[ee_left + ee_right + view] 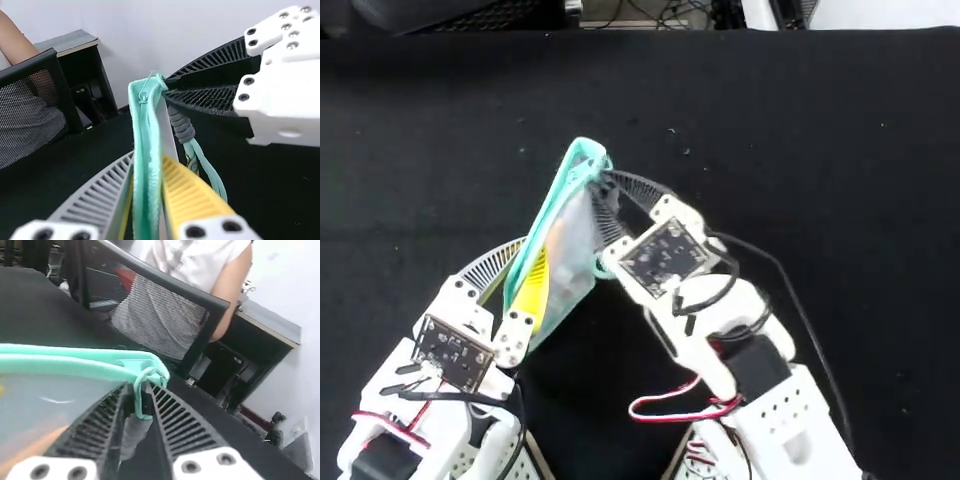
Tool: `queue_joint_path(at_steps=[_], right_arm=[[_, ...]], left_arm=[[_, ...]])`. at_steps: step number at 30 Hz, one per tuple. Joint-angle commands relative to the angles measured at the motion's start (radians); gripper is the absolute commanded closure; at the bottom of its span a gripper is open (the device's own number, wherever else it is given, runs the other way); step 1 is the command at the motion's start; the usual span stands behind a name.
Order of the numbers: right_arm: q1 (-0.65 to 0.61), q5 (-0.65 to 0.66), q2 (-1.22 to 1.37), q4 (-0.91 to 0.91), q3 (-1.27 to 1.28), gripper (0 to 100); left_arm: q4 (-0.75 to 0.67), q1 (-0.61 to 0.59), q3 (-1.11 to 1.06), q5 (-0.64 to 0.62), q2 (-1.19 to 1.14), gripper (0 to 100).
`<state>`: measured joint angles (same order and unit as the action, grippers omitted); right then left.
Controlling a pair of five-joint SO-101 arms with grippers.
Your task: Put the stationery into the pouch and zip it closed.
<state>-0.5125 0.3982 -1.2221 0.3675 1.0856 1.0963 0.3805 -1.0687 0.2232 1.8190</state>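
A translucent pouch (570,262) with a teal zipper edge (553,215) is held up off the black table, between both arms. My left gripper (532,258), one finger grey and one yellow, is shut on the pouch's near end (147,165). My right gripper (604,190) has black ribbed fingers and is shut on the zipper pull (146,376) at the pouch's far end, where a grey cord (181,127) hangs down. The left wrist view looks along the zipper to the right gripper (167,86). Something orange shows through the pouch wall (55,405); the zipper line looks closed.
Black cloth (800,140) covers the table on all sides of the arms. Red and white wires (670,405) trail by the right arm's base. A mesh chair (160,315) with a person seated, and a dark cabinet (75,65), stand beyond the table.
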Motion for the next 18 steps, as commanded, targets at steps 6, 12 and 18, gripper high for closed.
queue_joint_path(at_steps=[6,12,18], right_arm=[[0.078,0.0,-0.031,-0.049,-0.013,98.5],[0.147,0.0,-0.03,-0.075,-0.007,98.5],[0.143,-0.006,-0.03,-0.075,-0.004,98.5]], left_arm=[[0.009,0.007,-0.021,0.003,-0.003,97],[0.009,0.007,-0.021,0.003,-0.003,97],[0.009,0.007,-0.021,0.002,-0.003,97]])
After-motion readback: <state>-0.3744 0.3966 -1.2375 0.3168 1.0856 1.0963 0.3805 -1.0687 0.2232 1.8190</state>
